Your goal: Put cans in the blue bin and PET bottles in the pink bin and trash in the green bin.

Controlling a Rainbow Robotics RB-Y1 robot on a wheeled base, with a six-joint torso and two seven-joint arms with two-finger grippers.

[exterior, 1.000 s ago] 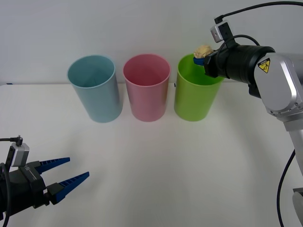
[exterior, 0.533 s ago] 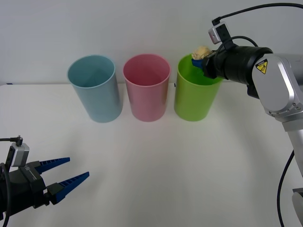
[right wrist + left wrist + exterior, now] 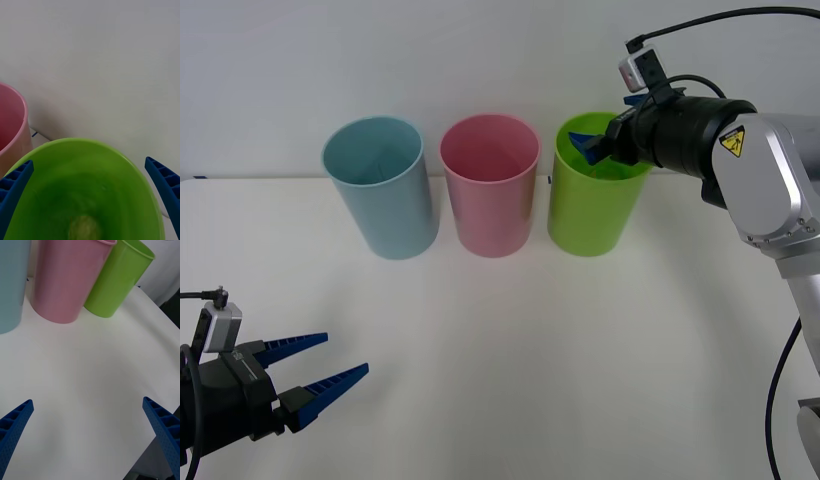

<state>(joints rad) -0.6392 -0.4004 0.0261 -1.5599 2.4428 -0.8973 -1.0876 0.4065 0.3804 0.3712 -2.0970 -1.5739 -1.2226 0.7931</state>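
Observation:
Three tall bins stand in a row at the back of the white table: the blue bin (image 3: 383, 186), the pink bin (image 3: 491, 184) and the green bin (image 3: 590, 200). My right gripper (image 3: 592, 145) hovers open over the green bin's mouth with nothing between its fingers. In the right wrist view the pale trash ball (image 3: 85, 228) lies blurred at the bottom inside the green bin (image 3: 123, 187), between the open fingers (image 3: 165, 187). My left gripper (image 3: 320, 365) hovers open above the table at the front left, far from the bins. No cans or PET bottles are in sight.
The white table (image 3: 530, 350) stretches wide and bare between the bins and my left gripper. A white wall rises right behind the bins. The table's right edge (image 3: 157, 307) drops off past the green bin (image 3: 120, 281).
My right gripper held the trash ball above the green bin's rim; its fingers have now spread and the ball has dropped into the bin. The left arm has stayed still.

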